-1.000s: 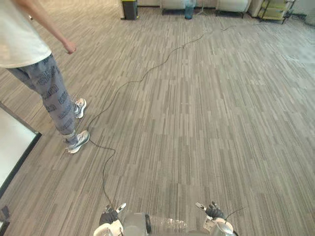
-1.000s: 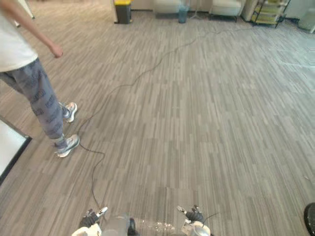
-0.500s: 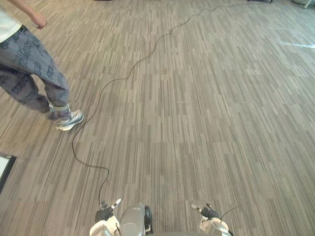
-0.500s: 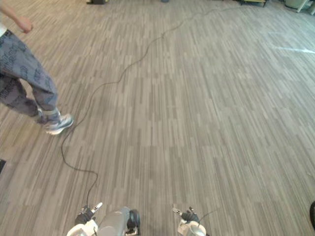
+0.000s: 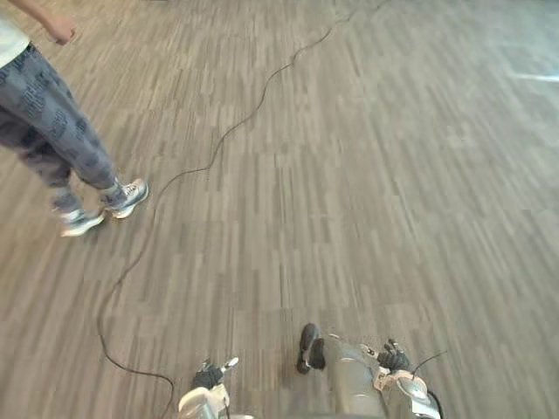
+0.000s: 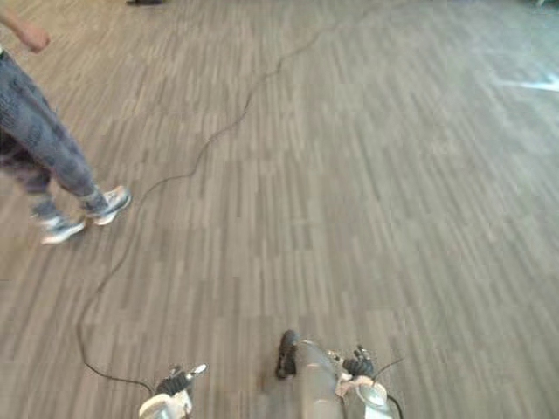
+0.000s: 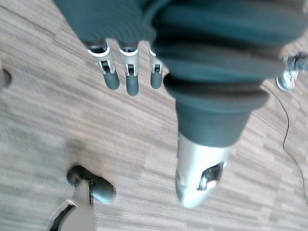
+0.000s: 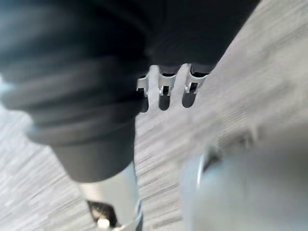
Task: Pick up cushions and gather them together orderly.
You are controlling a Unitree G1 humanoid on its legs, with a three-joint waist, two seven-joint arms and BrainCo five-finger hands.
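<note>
My left hand [image 7: 127, 77] hangs over the striped grey-brown floor [image 5: 367, 175], its fingers straight and its thumb apart, with nothing in it. It also shows at the bottom edge of the left eye view as my left hand [image 5: 210, 377]. My right hand [image 8: 163, 94] hangs the same way, fingers straight and holding nothing, and sits low on the right as my right hand [image 5: 393, 358]. Both hands are low at my sides, apart from each other.
A person [image 5: 52, 131] in patterned grey trousers and light shoes stands on the floor at the far left, one arm out. Wide striped carpet floor [image 6: 393, 192] stretches ahead and to the right.
The whole picture has shifted, so the camera has moved. The person at the left has taken a step, with both shoes now on the floor. Both hands stay low and open.
</note>
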